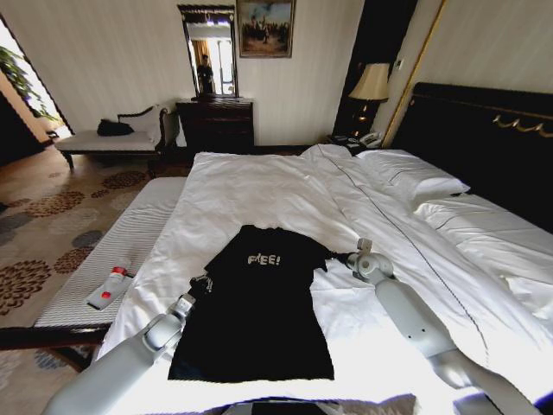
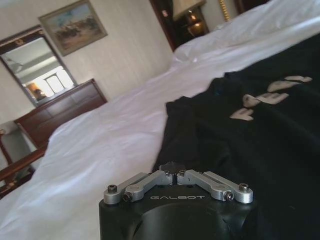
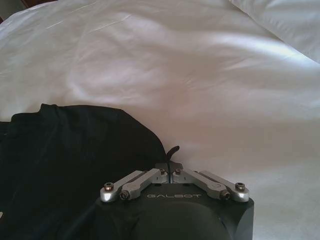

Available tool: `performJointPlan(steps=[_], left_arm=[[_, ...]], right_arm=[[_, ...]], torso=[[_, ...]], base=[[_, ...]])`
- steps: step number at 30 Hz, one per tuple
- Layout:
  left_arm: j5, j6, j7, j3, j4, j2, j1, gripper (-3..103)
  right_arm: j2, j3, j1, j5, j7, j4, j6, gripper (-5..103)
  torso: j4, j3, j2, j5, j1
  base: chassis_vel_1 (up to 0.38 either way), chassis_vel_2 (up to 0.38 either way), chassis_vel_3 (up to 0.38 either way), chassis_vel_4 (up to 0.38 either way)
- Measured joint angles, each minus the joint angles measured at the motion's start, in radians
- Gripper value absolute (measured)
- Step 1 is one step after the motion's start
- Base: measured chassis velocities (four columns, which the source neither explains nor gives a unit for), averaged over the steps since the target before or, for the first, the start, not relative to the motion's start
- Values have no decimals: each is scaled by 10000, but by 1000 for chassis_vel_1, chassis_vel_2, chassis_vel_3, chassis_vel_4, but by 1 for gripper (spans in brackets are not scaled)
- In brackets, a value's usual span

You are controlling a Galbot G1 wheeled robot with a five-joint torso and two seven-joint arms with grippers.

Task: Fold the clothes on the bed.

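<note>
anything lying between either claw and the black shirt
Nothing visible does. The left claw is at the black T-shirt's left sleeve edge and the right claw at its right sleeve edge, both closed, but only the right one on the fabric; only white duvet surrounds it.

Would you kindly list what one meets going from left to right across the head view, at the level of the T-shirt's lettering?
Patterned carpet → striped bench with a bottle on it → left gripper at the T-shirt's edge → black T-shirt → right gripper at its other edge → white duvet.
</note>
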Motion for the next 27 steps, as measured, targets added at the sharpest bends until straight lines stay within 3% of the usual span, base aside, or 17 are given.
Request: performJointPlan(steps=[6, 11, 13, 14, 18, 22, 25, 27], left_arm=[[-304, -44, -242, -312, -97, 57, 36, 0], [-629, 64, -77, -379, -858, 446, 445, -3], [-404, 110, 46, -376, -1159, 687, 676, 7], [-404, 110, 46, -376, -1159, 687, 676, 7], [853, -128, 133, -439, -1084, 898, 964, 24], [982, -243, 142, -461, -1078, 916, 1007, 34], [1006, -308, 153, -446, -998, 902, 947, 51], [982, -308, 154, -406, -955, 874, 895, 51]], right_arm=[[23, 28, -80, -29, 0, 49, 7, 0], [40, 48, -116, -41, 3, 92, 11, 0], [42, 63, -116, -42, 3, 93, 11, 0], [42, 63, -116, -42, 3, 93, 11, 0], [82, 98, -130, -68, -4, 69, 18, 0], [131, 106, -162, -121, -19, 54, 24, 0], [182, 108, -171, -169, -42, 24, 34, 0], [191, 107, -170, -172, -46, 19, 34, 0]], torso=[[-1, 0, 0, 0, 0], [0, 0, 0, 0, 0], [0, -1, 0, 2, -1], [0, -1, 0, 2, -1], [1, 0, -1, -2, 0], [1, 0, 0, -1, 0], [-1, -1, 0, 2, -1], [0, -1, 0, 1, 0]], base=[[0, 0, 0, 0], [0, 0, 0, 0], [0, 0, 0, 0], [0, 0, 0, 0], [0, 0, 0, 0], [0, 0, 0, 0], [0, 0, 0, 0], [0, 0, 0, 0]])
